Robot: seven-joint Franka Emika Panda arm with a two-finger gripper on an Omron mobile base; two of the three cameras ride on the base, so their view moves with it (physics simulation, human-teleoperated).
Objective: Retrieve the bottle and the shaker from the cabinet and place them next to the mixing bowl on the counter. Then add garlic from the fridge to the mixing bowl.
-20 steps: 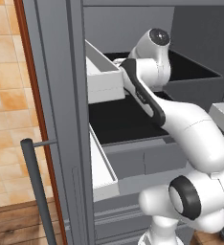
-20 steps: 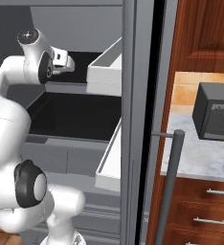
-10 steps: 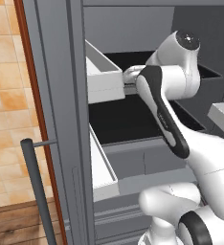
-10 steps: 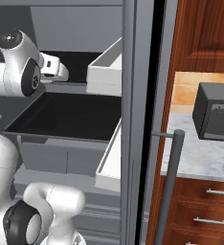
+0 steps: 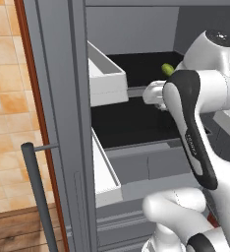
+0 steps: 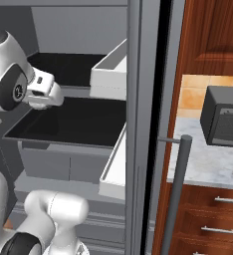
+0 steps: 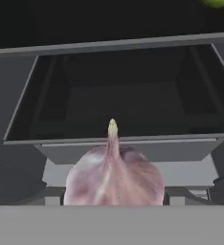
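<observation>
Fridge (image 5: 58, 98) stands open, grey frame filling the near side of both base views; its bar handle (image 5: 38, 197) sits at the lower left of the left base view and shows again in the right base view (image 6: 175, 194). Inside, a black shelf (image 6: 73, 119) runs wide and bare across the middle, open room above it up to the next black shelf (image 5: 141, 64). White door bin (image 5: 104, 78) juts at the upper shelf edge, a second white bin (image 5: 104, 172) below it along the lower shelf's left edge. Grey drawer front (image 5: 146, 162) sits under the black shelf. Right of the fridge in the right base view: reddish-brown cabinet (image 6: 213, 35), a marble worktop (image 6: 208, 164) with a dark microwave (image 6: 223, 117) on it, well apart from the arm.

Arm (image 5: 195, 128) is folded in front of the fridge opening, elbow high, forearm dropping to the base, hand reaching in level over the black shelf's front edge.

Gripper (image 6: 51, 94) is partway apart and clamped on the garlic (image 7: 115, 179); the pale purple bulb fills the space between the fingers in the hand view, tip pointing up, held clear above the shelf and drawer. Fingertips hidden behind the bulb.

Small green item (image 5: 167, 69) lies right of the middle of the upper shelf, nearer the front edge, well apart from the gripper.
</observation>
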